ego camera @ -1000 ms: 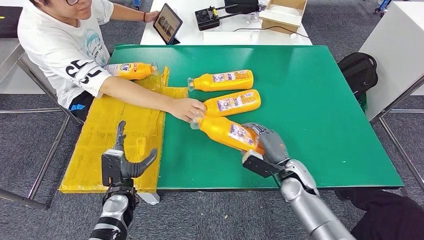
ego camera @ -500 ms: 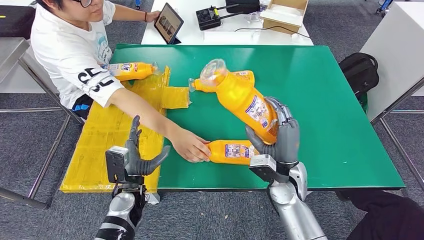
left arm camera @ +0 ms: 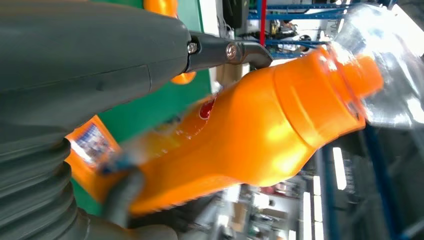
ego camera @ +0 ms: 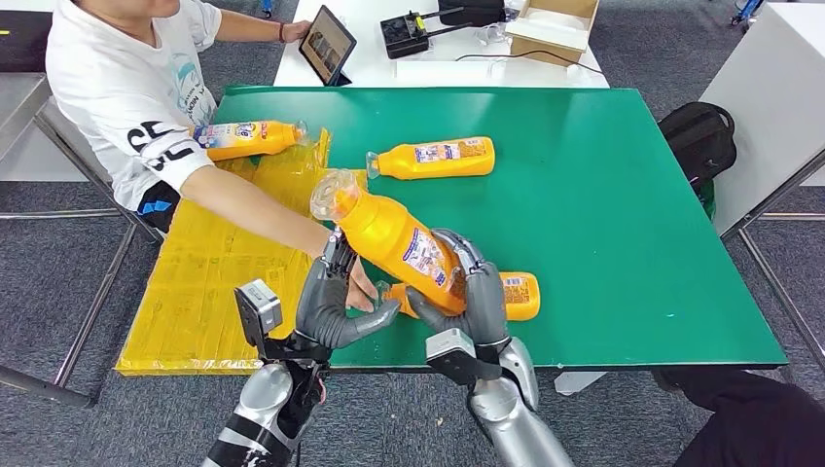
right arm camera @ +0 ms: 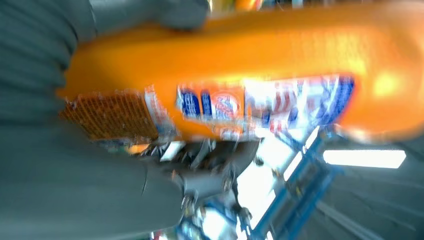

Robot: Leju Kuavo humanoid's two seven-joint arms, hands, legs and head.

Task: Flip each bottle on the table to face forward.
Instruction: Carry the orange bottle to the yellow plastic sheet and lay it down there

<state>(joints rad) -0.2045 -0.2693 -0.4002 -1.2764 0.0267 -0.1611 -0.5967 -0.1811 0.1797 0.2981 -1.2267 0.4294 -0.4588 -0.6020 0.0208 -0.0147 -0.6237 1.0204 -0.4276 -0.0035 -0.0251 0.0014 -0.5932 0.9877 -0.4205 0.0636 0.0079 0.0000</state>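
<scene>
The head camera looks down and forward over the green table (ego camera: 623, 195); both wrist cameras sit very close to the lifted orange bottle (ego camera: 394, 238), which all three views share.

Both arms silver metal, jointed. Left hand (ego camera: 334, 304) and right hand (ego camera: 469, 292): dark grey fingers, thick grey thumb, grey ribbed cover at wrist. Boxy black-and-silver camera block on each wrist. Left wrist view: two screws on a dark metal finger link.
</scene>
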